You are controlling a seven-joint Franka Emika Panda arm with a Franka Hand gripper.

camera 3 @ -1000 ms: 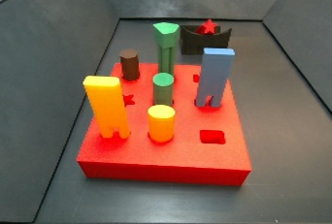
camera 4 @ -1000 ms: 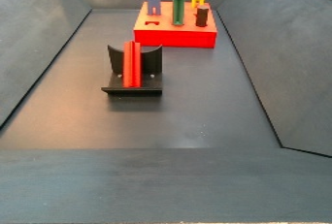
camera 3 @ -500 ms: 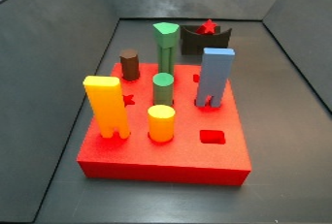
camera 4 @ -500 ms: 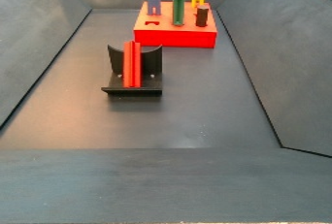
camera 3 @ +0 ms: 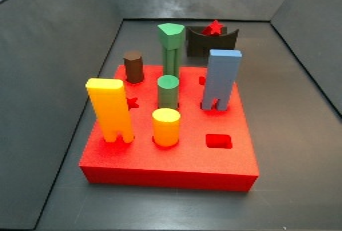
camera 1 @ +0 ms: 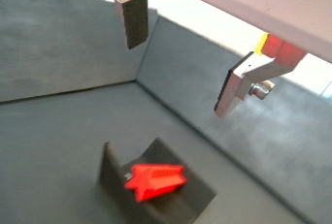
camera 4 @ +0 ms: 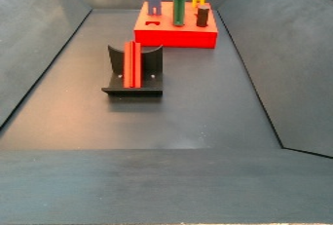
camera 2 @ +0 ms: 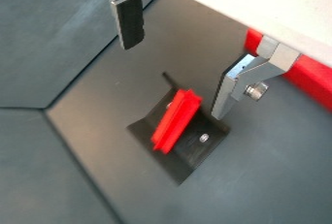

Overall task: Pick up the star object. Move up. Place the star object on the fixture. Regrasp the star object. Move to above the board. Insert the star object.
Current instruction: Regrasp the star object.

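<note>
1. Your gripper (camera 1: 182,58) hangs high above the dark surface (camera 4: 169,122), looking down on the fixture (camera 1: 155,184). Its fingers (camera 2: 127,19) are spread wide with nothing between them, well clear of the piece below. Only the wrist views show it well; in one side view just a fingertip shows at the top edge.

2. The fingers are flat silver plates with dark pads. In both wrist views you see one as a dark pad face and the other (camera 1: 244,82) as a bright metal bracket with a bolt.

3. The star object (camera 2: 174,121) is a glossy bright red bar with ridged sides. It sits in the fixture, held by nothing. A wrist view shows you its star-shaped end (camera 1: 155,177); a side view shows it leaning aslant against the fixture's back wall (camera 4: 132,63).

4. The fixture is matte grey-black, an upright part on a flat base plate (camera 4: 134,91). In a side view only its top and the star's tip (camera 3: 214,27) show behind the pegs.

5. The board (camera 3: 174,155) is a thick red slab, well apart from the fixture. It carries a yellow block (camera 3: 110,107), a yellow cylinder (camera 3: 166,127), two green pegs (camera 3: 170,47), a blue peg (camera 3: 222,78) and a brown cylinder (camera 3: 134,68).

6. A side view shows you a square hole (camera 3: 219,141) open in the board's top.
</note>
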